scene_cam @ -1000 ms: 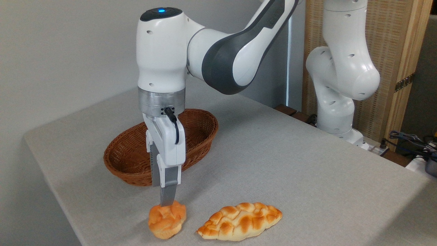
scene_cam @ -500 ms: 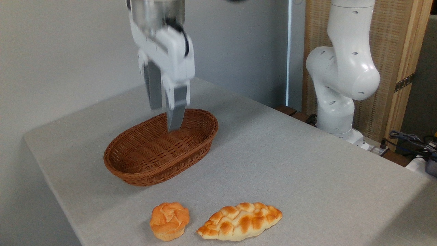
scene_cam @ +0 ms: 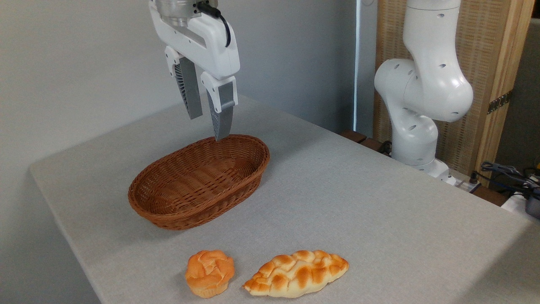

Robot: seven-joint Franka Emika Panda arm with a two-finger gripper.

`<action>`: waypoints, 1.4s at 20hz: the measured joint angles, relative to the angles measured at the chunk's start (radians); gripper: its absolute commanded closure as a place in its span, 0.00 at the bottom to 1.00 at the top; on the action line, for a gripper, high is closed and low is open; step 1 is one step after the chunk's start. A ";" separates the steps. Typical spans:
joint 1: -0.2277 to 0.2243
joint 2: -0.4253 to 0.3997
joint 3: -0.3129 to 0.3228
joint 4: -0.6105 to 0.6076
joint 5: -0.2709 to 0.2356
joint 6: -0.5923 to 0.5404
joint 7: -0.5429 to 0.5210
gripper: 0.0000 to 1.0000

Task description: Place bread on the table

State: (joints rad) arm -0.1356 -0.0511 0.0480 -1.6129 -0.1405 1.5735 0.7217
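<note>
Bread sits upright on the grey tabletop, lower centre of frame, just beside the braided loaf | looks light, soft, crushable: you'd pinch its paler base gently | wicker basket, mid-left, shows nothing inside | gripper hangs released, upper left, holding nothing, well apart from the bread.

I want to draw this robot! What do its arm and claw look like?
The arm is glossy white, made of fat rounded tubes with small dark dots. The claw has a boxy white body under a silver metal ring, a black cable curling down its side, and two flat grey fingers, with ribbed insides, that narrow at the tips.
</note>
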 measured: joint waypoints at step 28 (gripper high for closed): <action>0.014 0.023 -0.023 0.009 0.140 0.024 0.017 0.00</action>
State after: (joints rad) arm -0.1220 -0.0283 0.0253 -1.6040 -0.0005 1.5976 0.7385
